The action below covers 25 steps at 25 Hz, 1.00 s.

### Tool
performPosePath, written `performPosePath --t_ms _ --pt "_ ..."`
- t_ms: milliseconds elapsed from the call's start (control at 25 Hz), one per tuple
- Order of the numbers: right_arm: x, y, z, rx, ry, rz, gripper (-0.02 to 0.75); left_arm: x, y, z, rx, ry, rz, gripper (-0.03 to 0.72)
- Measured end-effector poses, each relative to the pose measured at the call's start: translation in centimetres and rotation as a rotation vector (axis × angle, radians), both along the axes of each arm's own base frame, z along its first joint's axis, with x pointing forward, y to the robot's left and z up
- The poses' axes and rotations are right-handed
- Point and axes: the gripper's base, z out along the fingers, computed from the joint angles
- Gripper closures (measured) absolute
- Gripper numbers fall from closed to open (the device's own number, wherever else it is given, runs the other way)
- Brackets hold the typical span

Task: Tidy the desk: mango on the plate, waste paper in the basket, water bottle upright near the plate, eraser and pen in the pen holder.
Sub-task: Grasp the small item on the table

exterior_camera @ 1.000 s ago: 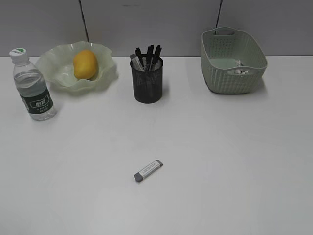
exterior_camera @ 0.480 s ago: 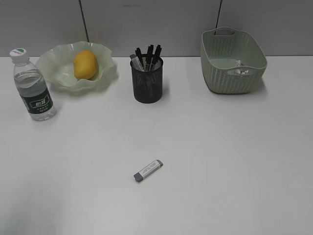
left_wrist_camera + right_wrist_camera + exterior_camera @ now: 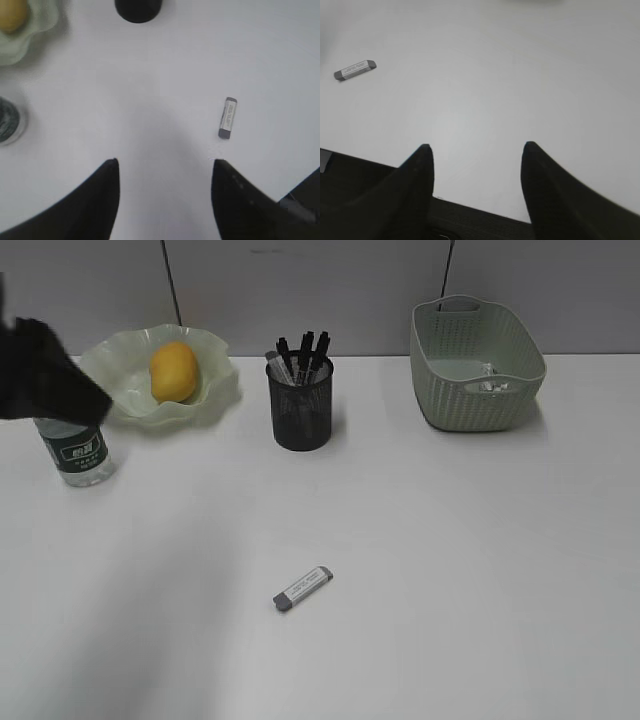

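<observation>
While eraser (image 3: 302,588) lies on desk (image 3: 450,540) | both tools gape, empty

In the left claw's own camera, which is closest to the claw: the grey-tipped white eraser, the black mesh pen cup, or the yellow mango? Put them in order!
From the left claw:
1. Grey-tipped white eraser, just up and right on the desk.
2. Black mesh pen cup, at the top edge.
3. Yellow mango, top-left corner, in the wavy green dish.

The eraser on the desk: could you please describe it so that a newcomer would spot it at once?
On the white desk, look well in front of the black mesh pen holder. The eraser lies alone there, a small white bar with grey ends, the only loose item lying flat.
</observation>
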Motion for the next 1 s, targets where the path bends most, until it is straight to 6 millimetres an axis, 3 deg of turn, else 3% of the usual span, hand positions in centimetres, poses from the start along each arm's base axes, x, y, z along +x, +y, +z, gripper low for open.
performPosePath --t_ms 320,760,1000 --pt "0.1 -0.2 -0.1 -0.025 -0.005 -0.009 0.293 3.7 -7.4 -5.0 0.103 0.148 -0.183 0.227" --pt "0.1 -0.2 -0.2 -0.026 -0.004 -0.010 0.293 6.4 -13.8 -11.8 0.219 0.277 -0.272 0.184" --pt "0.1 -0.2 -0.2 -0.026 -0.005 -0.010 0.294 6.9 -16.7 -14.3 0.251 0.312 -0.284 0.183"
